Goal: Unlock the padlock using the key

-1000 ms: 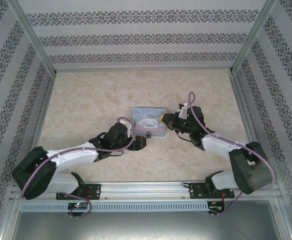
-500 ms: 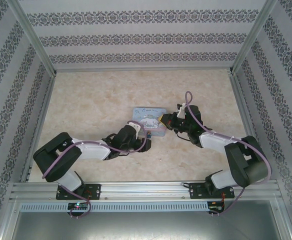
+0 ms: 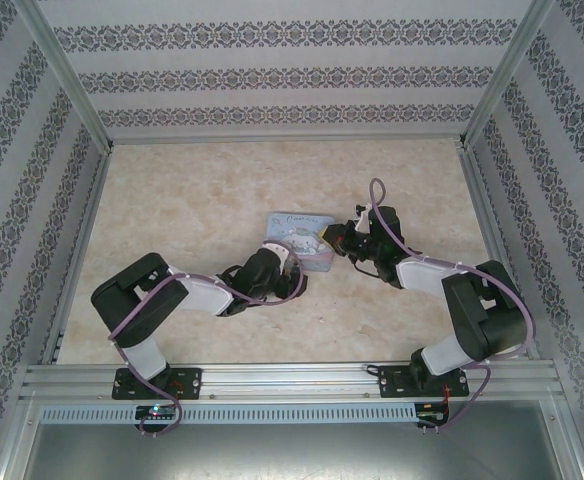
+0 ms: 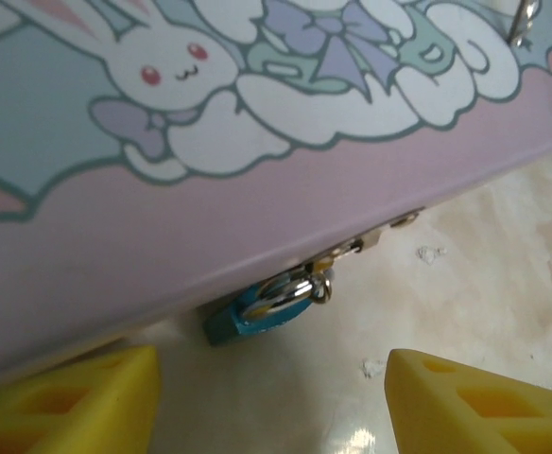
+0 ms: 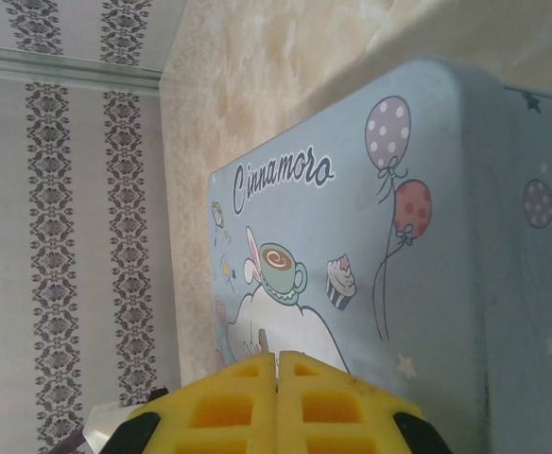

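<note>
The teal padlock (image 4: 255, 314) hangs from the metal latch (image 4: 356, 248) on the near side of the cartoon tin (image 3: 299, 238), its body resting on the table. My left gripper (image 4: 271, 402) is open just in front of it, one yellow finger (image 4: 68, 397) on each side and short of touching. In the top view the left gripper (image 3: 294, 274) sits at the tin's near edge. My right gripper (image 5: 277, 357) is shut above the tin's lid, and the thin grey tip of the key (image 5: 262, 339) pokes out between its pads. From above, the right gripper (image 3: 330, 240) is at the tin's right end.
The pastel-blue tin lies mid-table on the beige marble-pattern surface (image 3: 172, 200). Patterned walls and an aluminium frame (image 3: 72, 90) enclose the workspace. Both arms reach in towards the tin from the near rail (image 3: 292, 378).
The left arm folded inward and its gripper moved right and forward to the tin's near edge by the padlock. The right gripper shifted only slightly at the tin's right end.
</note>
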You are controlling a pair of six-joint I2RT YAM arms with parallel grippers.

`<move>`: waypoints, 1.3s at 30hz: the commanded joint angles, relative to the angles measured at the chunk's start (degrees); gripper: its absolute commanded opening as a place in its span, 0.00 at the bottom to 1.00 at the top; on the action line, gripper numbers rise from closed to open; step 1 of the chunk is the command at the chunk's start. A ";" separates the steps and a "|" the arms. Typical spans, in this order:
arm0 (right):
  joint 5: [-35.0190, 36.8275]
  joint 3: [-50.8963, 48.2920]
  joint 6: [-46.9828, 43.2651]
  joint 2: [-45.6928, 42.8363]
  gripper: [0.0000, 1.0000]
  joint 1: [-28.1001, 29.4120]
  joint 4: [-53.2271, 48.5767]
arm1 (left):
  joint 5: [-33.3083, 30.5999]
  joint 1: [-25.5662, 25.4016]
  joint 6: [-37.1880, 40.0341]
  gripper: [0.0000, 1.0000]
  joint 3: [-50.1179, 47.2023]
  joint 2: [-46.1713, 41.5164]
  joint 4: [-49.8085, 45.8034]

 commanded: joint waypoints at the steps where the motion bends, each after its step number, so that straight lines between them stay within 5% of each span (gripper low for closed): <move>1: -0.45 1.63 -1.45 1.05 0.00 -0.75 1.55 | -0.27 -0.67 1.68 0.64 1.49 3.04 4.78; 31: -1.88 1.82 -1.71 6.60 0.00 -2.51 3.69 | 7.23 -0.59 -0.72 0.62 9.11 10.37 10.28; 39: -1.95 1.20 -1.71 6.86 0.00 -2.81 4.02 | 6.38 0.77 -6.54 0.63 8.16 12.52 14.22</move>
